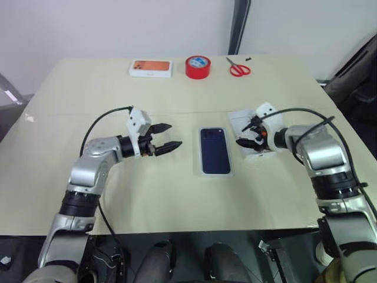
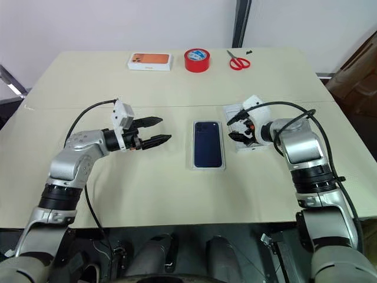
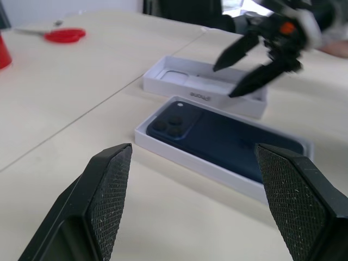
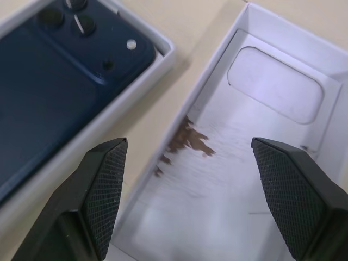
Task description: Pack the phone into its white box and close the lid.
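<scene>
**Risk at lid pickup: phone seated, lid still off**

Table (image 1: 177,194) carries everything; its surface between my arms holds only the phone box and its lid, so no obstacle blocks either approach. The white box (image 1: 232,171) lies at the centre with the phone (image 1: 214,150) already seated in it, back up, camera cluster at the far end. Just beside it, on my right, the lid (image 4: 283,81) lies inside up, its rounded recess showing and a brown tear mark on the inner floor.

My right gripper (image 1: 252,134) hovers over the lid, jaws wide apart, holding nothing. My left gripper (image 1: 166,137) hangs beside the box on the other side, jaws equally wide, also empty.

Hazards, as I judge them:
- The lid must be turned over before fitting; a thin-wall pinch may slip or crush the rim.
- A skewed descent can catch a box wall and shove box and phone.

Far edge, well apart: white box with an orange picture (image 1: 151,68), red tape roll (image 1: 198,66), red scissors (image 1: 238,69). None interferes.
</scene>
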Robot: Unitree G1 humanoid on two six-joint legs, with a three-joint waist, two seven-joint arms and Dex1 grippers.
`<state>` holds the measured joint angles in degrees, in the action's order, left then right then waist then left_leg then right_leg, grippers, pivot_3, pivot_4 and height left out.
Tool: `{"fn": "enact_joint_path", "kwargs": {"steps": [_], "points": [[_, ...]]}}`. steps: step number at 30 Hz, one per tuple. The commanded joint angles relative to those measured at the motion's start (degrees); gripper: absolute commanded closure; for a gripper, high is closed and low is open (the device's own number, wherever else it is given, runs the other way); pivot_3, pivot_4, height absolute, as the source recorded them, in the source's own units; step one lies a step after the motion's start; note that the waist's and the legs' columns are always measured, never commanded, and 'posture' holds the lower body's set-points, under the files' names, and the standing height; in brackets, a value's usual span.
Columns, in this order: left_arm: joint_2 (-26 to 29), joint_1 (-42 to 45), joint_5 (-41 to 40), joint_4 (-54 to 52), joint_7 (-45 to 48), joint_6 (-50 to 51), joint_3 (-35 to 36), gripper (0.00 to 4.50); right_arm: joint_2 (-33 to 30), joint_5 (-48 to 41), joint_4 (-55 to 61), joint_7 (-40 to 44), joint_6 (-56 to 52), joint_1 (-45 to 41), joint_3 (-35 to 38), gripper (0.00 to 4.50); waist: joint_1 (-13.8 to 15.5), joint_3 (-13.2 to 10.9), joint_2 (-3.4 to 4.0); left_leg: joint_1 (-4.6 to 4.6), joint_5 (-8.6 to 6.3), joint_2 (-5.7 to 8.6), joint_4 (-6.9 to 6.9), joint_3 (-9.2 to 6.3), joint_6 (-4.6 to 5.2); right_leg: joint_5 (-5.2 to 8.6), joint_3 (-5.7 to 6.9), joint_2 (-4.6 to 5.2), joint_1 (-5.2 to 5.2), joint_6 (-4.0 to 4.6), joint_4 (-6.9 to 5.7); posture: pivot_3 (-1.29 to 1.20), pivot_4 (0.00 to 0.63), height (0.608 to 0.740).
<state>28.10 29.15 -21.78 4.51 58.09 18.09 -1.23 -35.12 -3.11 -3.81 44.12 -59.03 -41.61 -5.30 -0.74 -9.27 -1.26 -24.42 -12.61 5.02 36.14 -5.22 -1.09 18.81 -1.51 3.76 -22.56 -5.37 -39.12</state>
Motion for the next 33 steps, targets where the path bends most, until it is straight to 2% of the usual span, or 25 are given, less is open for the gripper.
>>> {"fn": "enact_joint_path", "kwargs": {"steps": [1,6,10,14,19,31,33], "points": [[0.91,-1.31,0.32,-2.81,1.36,-4.17,0.64,0.72,0.84,-0.97,4.77,-3.49,-9.26,-2.49,0.54,0.68,0.18,-0.01,0.01,-0.02,0.0,0.01,0.0,-0.01,0.0,0.0,0.01,0.01,-0.01,0.0,0.01,0.0,0.15,0.734],[-0.8,-3.34,0.57,-3.92,-1.34,-5.6,0.16,0.72,2.75,-1.74,9.7,-8.16,-21.53,-3.21,-1.1,0.68,0.1,0.0,0.02,-0.04,-0.03,0.03,0.01,-0.01,0.06,0.0,0.02,0.04,-0.02,0.0,0.0,0.0,0.15,0.734],[-1.96,-4.71,0.98,-5.24,-3.0,-5.57,-0.38,0.72,3.79,-2.4,12.1,-11.39,-26.66,-3.35,-1.86,0.68,-0.08,0.0,0.02,-0.06,-0.03,0.03,-0.01,-0.01,0.06,0.0,0.01,0.03,-0.07,0.0,-0.04,0.0,0.15,0.734],[-2.11,-6.46,1.0,-6.69,-3.25,-6.09,-0.22,0.72,7.02,-4.04,12.31,-14.18,-33.43,-3.12,2.06,0.68,-0.17,0.01,0.04,-0.05,-0.04,0.02,-0.03,0.01,0.07,0.0,-0.01,0.02,-0.1,0.0,-0.07,0.0,0.15,0.734],[-0.11,-10.37,-0.16,-9.21,-1.37,-7.2,1.02,0.72,8.05,-3.8,12.46,-18.28,-32.89,-3.1,0.28,0.68,-0.18,0.01,0.06,-0.06,-0.04,0.02,-0.04,0.04,0.07,0.0,-0.03,0.02,-0.12,0.0,-0.09,0.0,0.15,0.734],[-2.12,-10.28,0.79,-10.42,-4.19,-7.05,-0.21,0.72,12.35,-3.55,4.31,-25.46,-29.0,-7.39,3.65,0.68,-0.2,0.01,0.07,-0.05,-0.17,0.02,-0.04,0.04,0.3,0.0,-0.02,0.01,-0.13,0.0,-0.12,0.0,0.15,0.734],[-2.22,-10.11,0.94,-10.36,-4.52,-6.95,-0.24,0.65,12.42,-3.49,3.48,-26.11,-28.21,-7.35,3.67,1.21,-0.2,0.01,0.07,-0.05,-0.17,0.02,-0.04,0.05,0.3,0.0,-0.02,0.01,-0.12,0.0,-0.12,0.0,0.15,0.734]]}}
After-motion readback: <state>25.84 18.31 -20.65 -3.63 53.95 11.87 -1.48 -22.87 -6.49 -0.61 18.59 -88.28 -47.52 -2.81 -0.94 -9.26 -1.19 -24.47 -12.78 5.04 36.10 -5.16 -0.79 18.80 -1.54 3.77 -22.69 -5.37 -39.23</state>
